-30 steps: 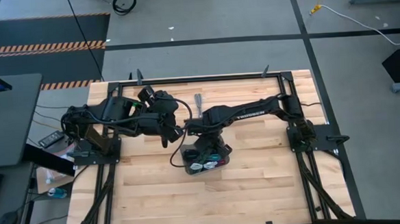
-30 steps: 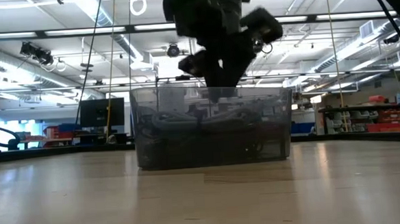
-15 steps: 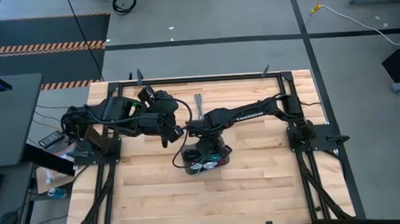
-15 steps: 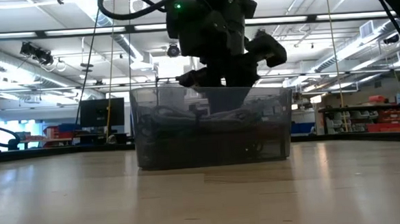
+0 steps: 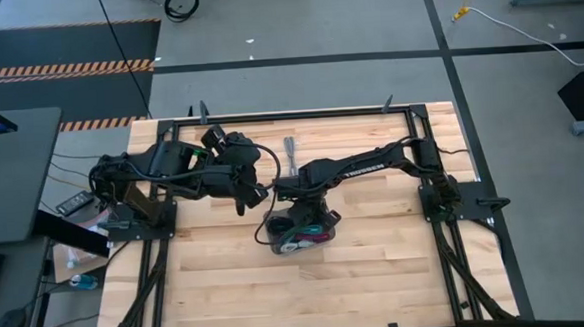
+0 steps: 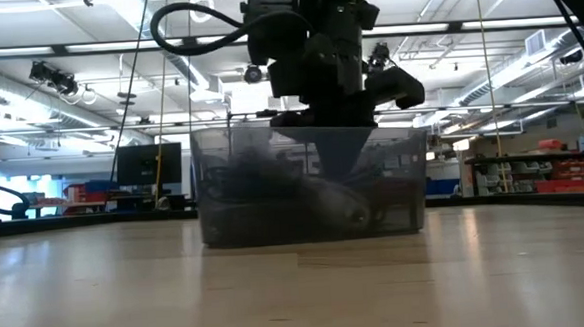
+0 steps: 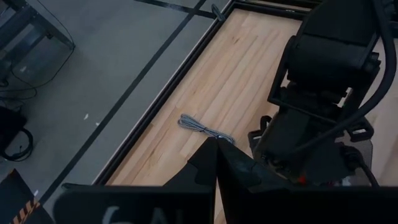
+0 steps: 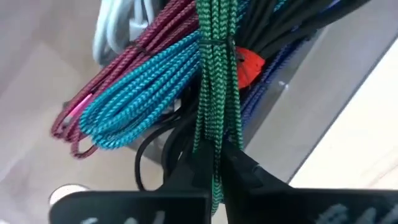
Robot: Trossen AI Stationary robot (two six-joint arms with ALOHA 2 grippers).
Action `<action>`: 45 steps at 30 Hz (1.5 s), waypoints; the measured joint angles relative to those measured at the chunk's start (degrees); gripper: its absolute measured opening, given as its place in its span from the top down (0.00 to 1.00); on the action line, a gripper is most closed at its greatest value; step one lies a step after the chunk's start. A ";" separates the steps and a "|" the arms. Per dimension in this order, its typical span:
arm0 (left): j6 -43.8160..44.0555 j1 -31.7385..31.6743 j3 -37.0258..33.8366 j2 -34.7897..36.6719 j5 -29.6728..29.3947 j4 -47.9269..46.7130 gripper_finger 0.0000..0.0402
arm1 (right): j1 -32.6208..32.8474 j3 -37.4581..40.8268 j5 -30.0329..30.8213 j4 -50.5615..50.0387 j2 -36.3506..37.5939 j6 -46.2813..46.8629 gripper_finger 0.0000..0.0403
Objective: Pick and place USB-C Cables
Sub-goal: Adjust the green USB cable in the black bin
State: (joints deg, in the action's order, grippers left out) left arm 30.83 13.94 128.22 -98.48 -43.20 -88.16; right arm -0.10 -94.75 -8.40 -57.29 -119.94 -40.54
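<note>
A clear grey tray (image 5: 302,233) stands mid-table and holds several bundled USB-C cables: green (image 8: 214,74), teal (image 8: 137,87), magenta (image 8: 118,74), grey (image 8: 118,25) and a black one with a red tie (image 8: 250,65). My right gripper (image 8: 216,167) reaches down into the tray (image 6: 224,207) and is shut on the green cable. One more grey cable (image 5: 289,150) lies flat on the wood near the far edge. My left gripper (image 5: 252,198) hangs shut above the table, left of the tray, holding nothing. My right gripper pinches the green braided bundle (image 8: 216,146) between its two fingers, below the bundle's tie band. The fingers come from above, pointing steeply down, and lie across the strands. The bundle still rests among the other cables inside the tray.
The black arm bases and rails stand at the table's left (image 5: 124,207) and right (image 5: 444,191) sides. Bare wood stretches in front of the tray toward the near edge (image 5: 309,303). The loose grey cable also shows in the left wrist view (image 7: 205,128).
My right gripper has sunk from above the tray's rim down into the tray, among the cables. The cables inside have shifted under it. My left arm has kept still.
</note>
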 joint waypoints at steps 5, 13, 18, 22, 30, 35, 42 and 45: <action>-0.44 -0.01 0.00 0.00 0.00 0.00 0.97 | 0.00 -2.67 0.04 -1.35 0.00 2.69 0.96; -0.66 -0.01 0.00 0.00 0.00 -0.03 0.97 | 0.05 -9.05 0.01 -6.06 0.04 8.86 0.97; -0.65 0.03 0.00 0.00 0.00 -0.33 0.97 | 0.39 -10.04 -0.33 -8.30 0.04 21.94 0.97; -0.84 0.06 0.00 0.00 0.00 -0.37 0.97 | 2.09 -10.04 -0.06 -9.56 0.04 30.75 0.97; -2.97 0.06 0.00 0.00 0.00 -0.35 0.97 | 6.03 -8.52 1.58 -8.04 0.04 38.13 0.97; -3.20 0.39 0.00 0.00 0.94 -0.35 0.97 | 6.00 -7.65 4.82 -10.70 0.04 38.55 0.97; -3.63 0.45 0.00 0.00 2.58 -0.38 0.97 | 6.27 -6.00 4.04 -9.62 0.04 40.02 0.97; -4.13 0.45 0.00 0.00 2.58 -0.37 0.97 | 6.44 -5.82 3.93 -8.81 0.04 40.63 0.97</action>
State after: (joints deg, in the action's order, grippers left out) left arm 26.70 14.39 128.22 -98.48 -40.62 -88.53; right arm 6.35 -100.57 -4.48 -66.10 -119.90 0.09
